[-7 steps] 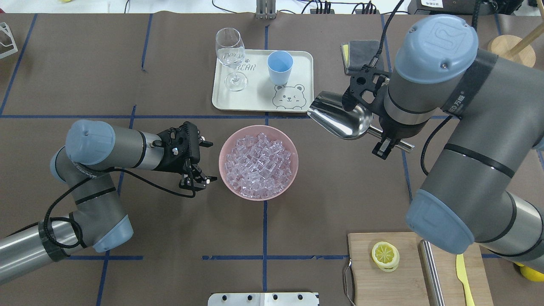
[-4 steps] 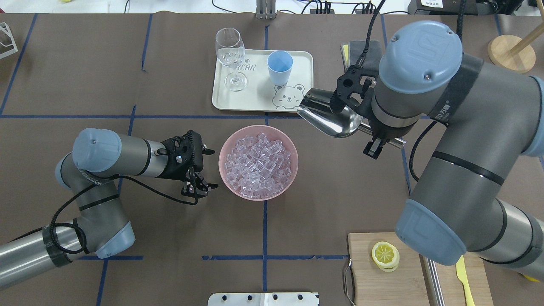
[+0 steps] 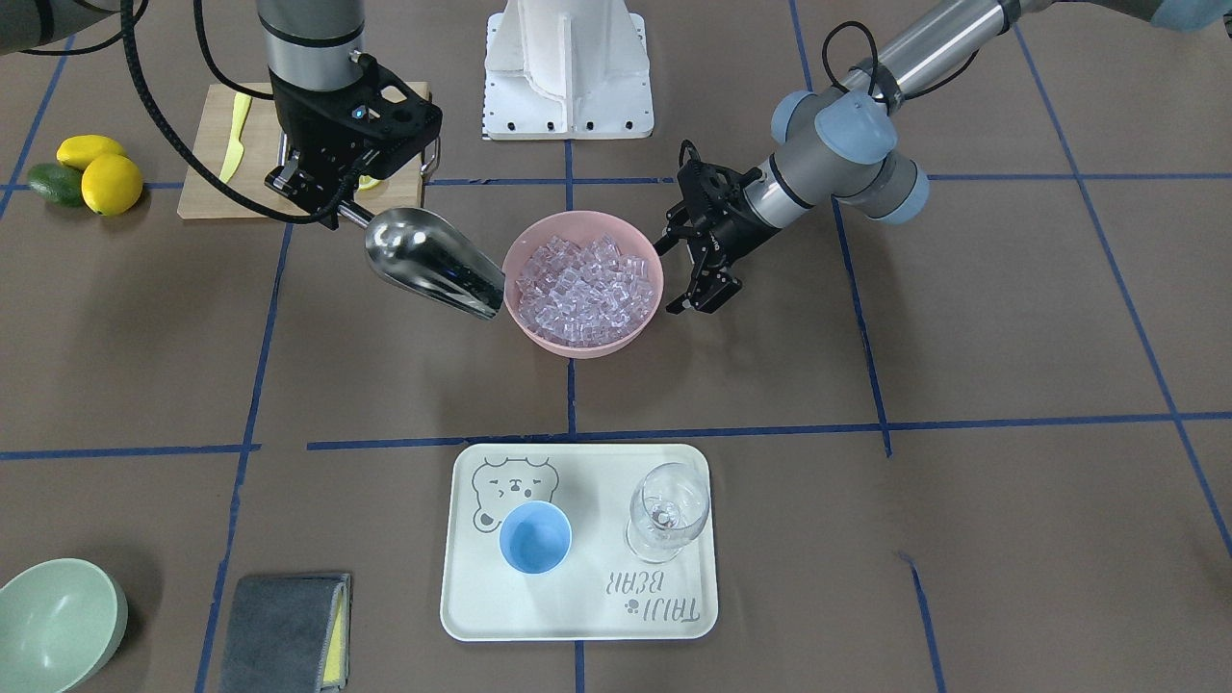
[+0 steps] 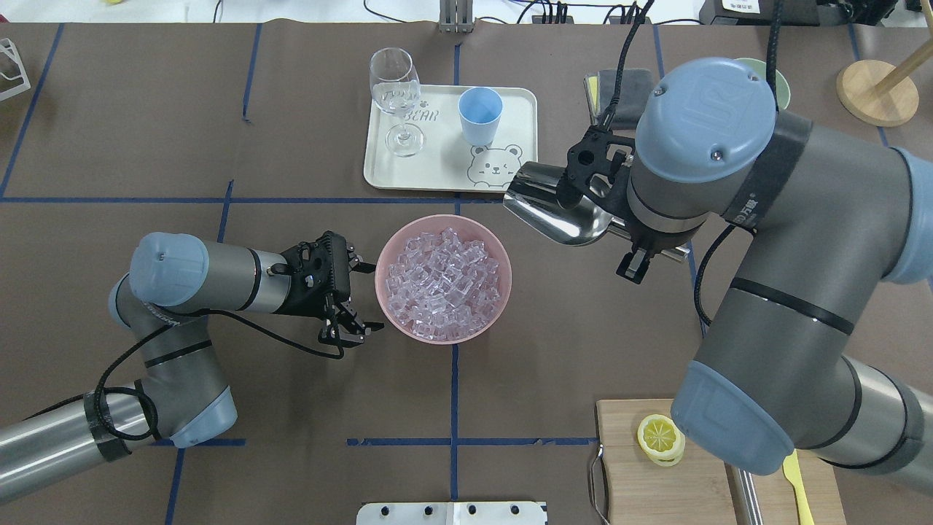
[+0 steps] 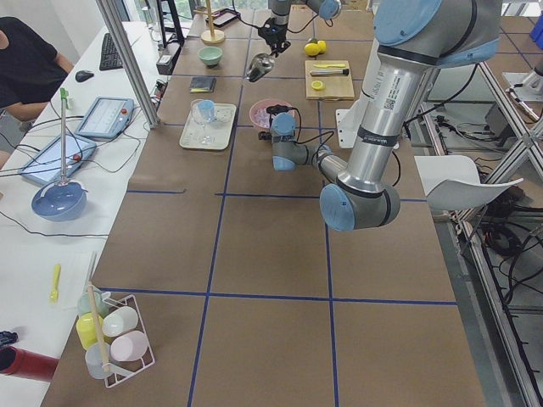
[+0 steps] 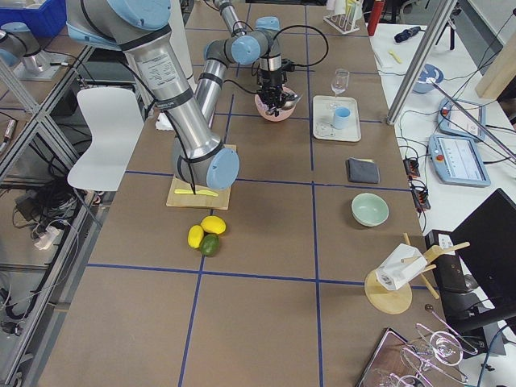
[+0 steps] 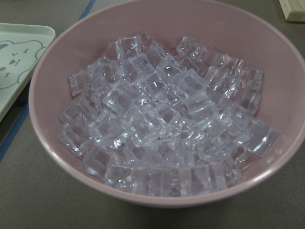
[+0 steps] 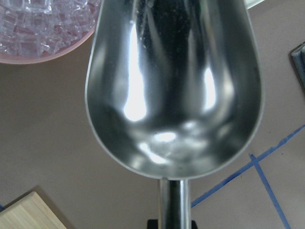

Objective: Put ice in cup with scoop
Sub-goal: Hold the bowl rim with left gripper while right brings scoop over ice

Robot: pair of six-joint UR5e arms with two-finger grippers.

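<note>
the right gripper [image 4: 633, 257], clamped on the handle, holds the empty scoop [image 4: 550, 211] right of centre, mouth toward the pink bowl [image 4: 380, 271] of ice [image 4: 444, 281]. the left gripper [image 4: 362, 297] sits jaws apart at the bowl's left rim. seemingly the dig comes next: lip down into the cubes. the cup [image 4: 480, 113] stands empty at top centre on a tray [image 4: 522, 124] printed "bear".

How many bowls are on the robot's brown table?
2. The pink bowl, full of ice, sits mid-table. The pale green bowl, empty, stands near the far edge on the robot's right, beside the grey cloth. No other shows.
</note>
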